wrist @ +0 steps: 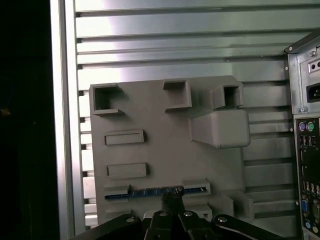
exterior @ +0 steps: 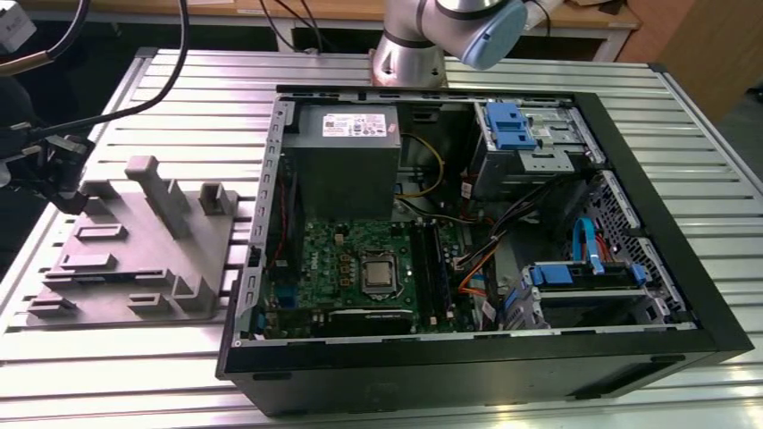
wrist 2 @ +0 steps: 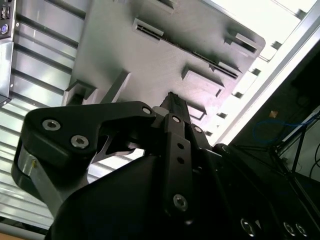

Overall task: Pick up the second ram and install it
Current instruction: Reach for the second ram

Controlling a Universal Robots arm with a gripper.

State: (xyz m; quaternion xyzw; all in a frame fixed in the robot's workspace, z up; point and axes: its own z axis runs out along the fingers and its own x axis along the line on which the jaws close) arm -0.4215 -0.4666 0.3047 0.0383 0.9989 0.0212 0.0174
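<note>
The second ram is a thin blue-green stick standing on edge in a slot of the grey fixture, near that fixture's edge. In the first wrist view my gripper has its narrow fingertips drawn together, over the stick, to the right of its middle, with nothing held. The second wrist view shows the same joined tips pointing at the fixture. In the exterior view the gripper hangs above the fixture's far corner at the exterior view's left, and the stick is a faint bluish strip.
An open computer case lies on the slatted aluminium table, at the exterior view's right of the fixture. Inside are a green motherboard, a power supply and drive cages. The case's rear ports border the fixture.
</note>
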